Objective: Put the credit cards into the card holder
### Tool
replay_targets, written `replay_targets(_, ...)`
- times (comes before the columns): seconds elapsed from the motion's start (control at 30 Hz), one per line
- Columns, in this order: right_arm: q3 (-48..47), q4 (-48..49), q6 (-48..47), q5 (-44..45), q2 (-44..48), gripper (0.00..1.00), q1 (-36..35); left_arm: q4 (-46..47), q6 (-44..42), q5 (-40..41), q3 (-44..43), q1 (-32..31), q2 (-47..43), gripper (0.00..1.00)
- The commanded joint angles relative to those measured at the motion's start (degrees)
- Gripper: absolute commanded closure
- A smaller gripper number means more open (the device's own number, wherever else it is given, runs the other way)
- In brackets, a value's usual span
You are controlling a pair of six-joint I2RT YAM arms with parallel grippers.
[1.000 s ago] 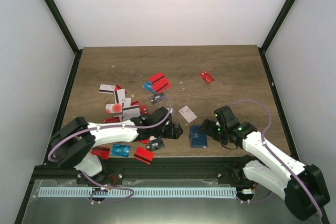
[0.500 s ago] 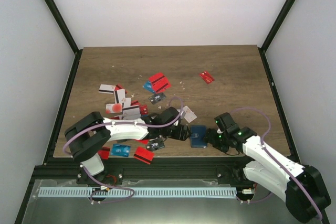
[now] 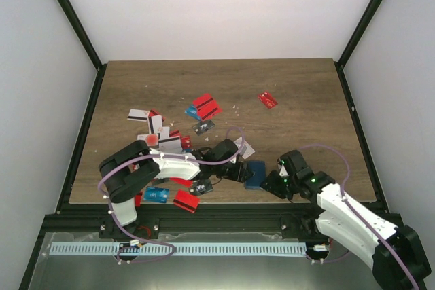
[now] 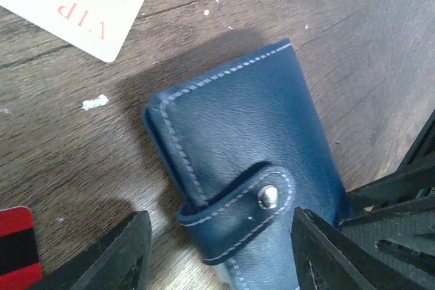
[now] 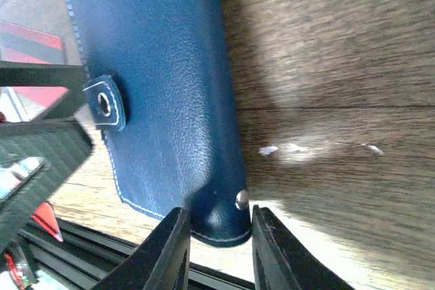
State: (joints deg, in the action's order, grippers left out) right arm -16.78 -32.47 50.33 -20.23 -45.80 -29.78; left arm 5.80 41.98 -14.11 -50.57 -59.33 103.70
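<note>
**Two grippers bracket a shut card holder**

From above, the card holder lies by the near edge of the bench, right of middle, between the left gripper and the right gripper. Credit cards litter the left half.

Left wrist: the jaws are spread wide astride the snapped clasp tab, gripping nothing.

Right wrist: the fingers straddle one corner, and whether they pinch it cannot be told.

The holder looks light, soft and likely to slide, so it is best held by its long edges.

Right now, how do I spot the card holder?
Find the wooden table, then the left gripper and right gripper at its front. Between them lies the card holder: dark navy with pale stitching and a snap tab, unlike the flat cards nearby.
</note>
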Motion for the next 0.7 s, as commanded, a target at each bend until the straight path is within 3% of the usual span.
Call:
replay_targets(0.0,-0.5,1.8,-0.2,-1.4,3.2,0.75,-0.5,1.8,1.4,-0.6,0.3,-0.3,1.3,0.42)
replay_targets(0.37,-0.6,3.2,0.8,-3.0,5.9,0.84,-0.5,2.6,2.1,1.8,2.9,-0.3,-2.5,0.42)
replay_targets(0.4,-0.7,2.9,0.9,-2.5,6.1,0.82,-0.5,2.6,2.1,1.9,2.9,-0.3,-2.5,0.42)
replay_targets(0.5,-1.8,0.6,1.6,1.6,6.3,0.55,-0.5,2.0,1.5,2.5,3.2,-0.3,-2.7,0.42)
replay_targets(0.6,-2.6,-0.9,2.8,7.4,5.5,0.42,-0.4,1.9,0.7,2.6,3.1,-0.4,-2.3,0.43)
replay_targets(0.67,-2.2,0.1,3.5,8.3,4.3,0.40,-0.4,1.7,0.4,2.3,2.8,-0.4,-1.7,0.43)
